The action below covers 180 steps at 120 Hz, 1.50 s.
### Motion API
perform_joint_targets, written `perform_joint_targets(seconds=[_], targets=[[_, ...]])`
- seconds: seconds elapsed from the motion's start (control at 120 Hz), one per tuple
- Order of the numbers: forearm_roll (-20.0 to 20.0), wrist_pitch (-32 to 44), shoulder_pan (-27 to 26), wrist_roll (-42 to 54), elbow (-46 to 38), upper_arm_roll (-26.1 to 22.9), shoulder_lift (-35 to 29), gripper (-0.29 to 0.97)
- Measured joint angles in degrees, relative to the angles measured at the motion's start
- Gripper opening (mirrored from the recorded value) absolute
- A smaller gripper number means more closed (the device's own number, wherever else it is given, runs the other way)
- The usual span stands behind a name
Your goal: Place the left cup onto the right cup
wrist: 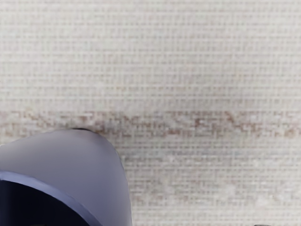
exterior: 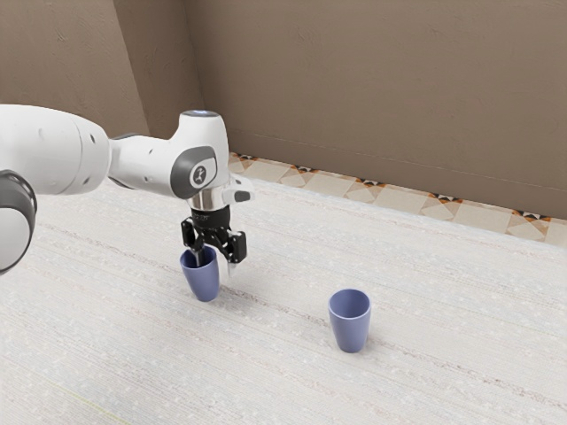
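The left cup [exterior: 202, 279], a blue-purple tumbler, stands on the pale table and leans slightly. My gripper [exterior: 211, 258] hangs right over its rim, on the side facing the right cup. The jaws look open and straddle that wall: one finger dips inside the cup and the other sits outside it. In the wrist view the left cup [wrist: 70, 174] is a large blurred shape just under my hand, its dark inside showing. The right cup [exterior: 350, 320], same colour, stands upright farther toward the exterior view's right.
The pale woven tabletop [exterior: 425, 266] stretches between and around the two cups. Behind it a patterned floor strip [exterior: 399, 195] runs along a brown wall. My white arm [exterior: 89, 159] reaches in from the exterior view's left.
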Motion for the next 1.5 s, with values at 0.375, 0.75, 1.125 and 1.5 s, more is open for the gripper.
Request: perform_joint_targets(seconds=[0.375, 0.75, 1.125, 1.5], targets=[[0.08, 0.17, 0.0, -0.16, 0.0, 0.36, 0.15, 0.46], [0.2, 0.27, 0.0, -0.24, 0.06, 0.45, 0.27, 0.33], [0.21, 0.9, 0.0, -0.32, 0.05, 0.45, 0.44, 0.19], [0.25, 1.03, 0.02, -0.4, 0.02, 0.51, 0.7, 0.12]])
